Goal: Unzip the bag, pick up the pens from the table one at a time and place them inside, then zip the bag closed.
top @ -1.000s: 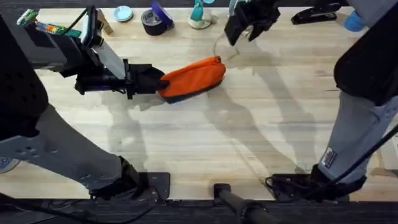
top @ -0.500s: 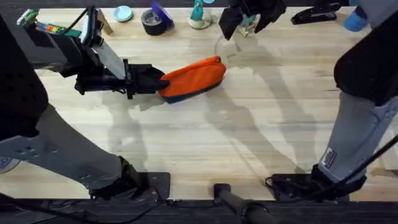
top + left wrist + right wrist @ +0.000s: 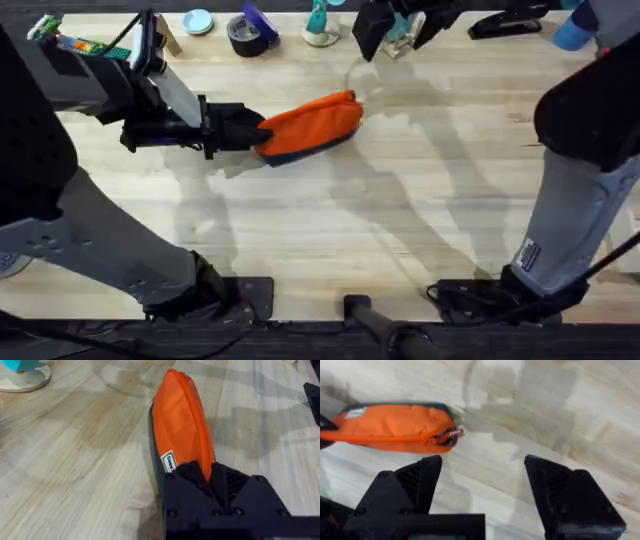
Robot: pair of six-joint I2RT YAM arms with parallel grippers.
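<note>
One bag (image 3: 310, 125) is present: an oblong orange fabric pouch with a dark underside, lying on its side on the worktop (image 3: 330, 230), left of centre toward the far half. A zipper line runs along its upper edge, and the left wrist view shows a small white label (image 3: 170, 461) on the orange side near the gripped end. The right wrist view shows a small red zipper pull (image 3: 451, 434) at the pouch's free end; the zipper appears closed along the visible length.

One left hand (image 3: 243, 130) is clamped on the bag's left end, with orange fabric pinched between its black fingers (image 3: 192, 482) in the left wrist view.

One right hand (image 3: 395, 25) is raised near the far edge of the worktop, beyond and to the right of the bag and not touching it. Its two black fingers (image 3: 405, 492) stand well apart, holding nothing.

Along the far edge stand one roll of dark tape (image 3: 248, 32), one small round blue item (image 3: 198, 21) and one black stapler (image 3: 510, 22).
</note>
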